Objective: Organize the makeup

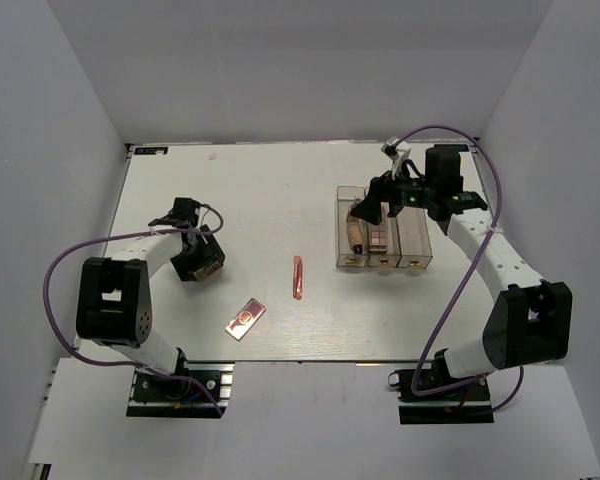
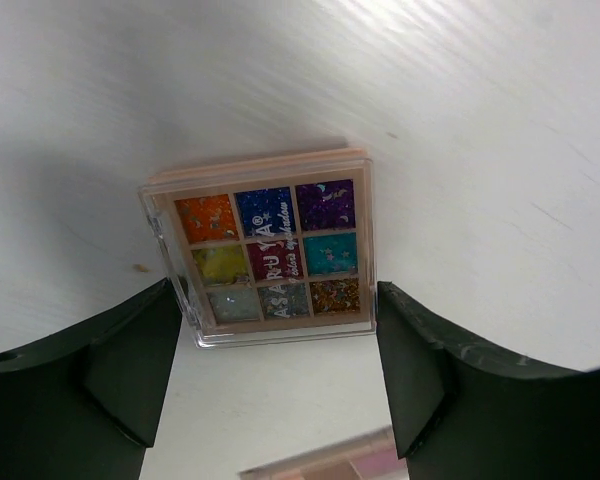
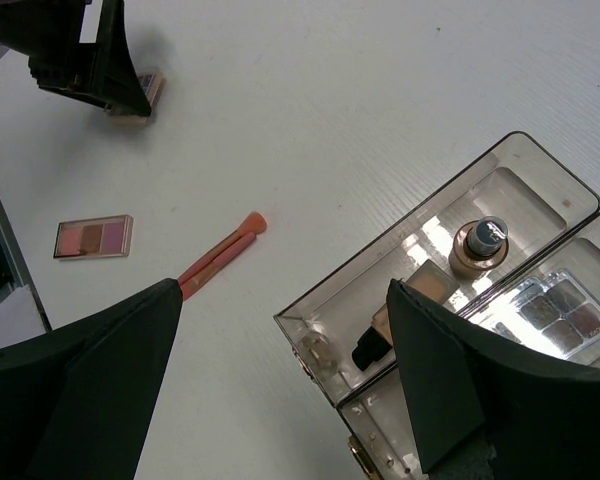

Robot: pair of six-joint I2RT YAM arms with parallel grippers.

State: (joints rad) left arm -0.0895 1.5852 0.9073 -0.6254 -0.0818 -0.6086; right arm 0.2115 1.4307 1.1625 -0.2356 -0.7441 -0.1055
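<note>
A multicoloured eyeshadow palette (image 2: 268, 250) lies flat on the table, its near edge gripped between the tips of my left gripper (image 2: 275, 290). A pink-toned palette (image 1: 245, 318) lies nearer the front edge and shows in the right wrist view (image 3: 93, 238). A thin pink stick (image 1: 298, 277) lies mid-table (image 3: 220, 258). My right gripper (image 3: 283, 290) is open and empty above the left compartment of the clear box (image 3: 400, 225). That compartment holds a tan bottle (image 3: 478, 245) and a beige tube (image 3: 420, 290). Another palette (image 3: 560, 310) lies in the middle compartment.
The clear three-compartment box (image 1: 338, 225) stands at the right of the white table, with gold latches on its near end. White walls close in the table at the back and both sides. Purple cables loop off both arms.
</note>
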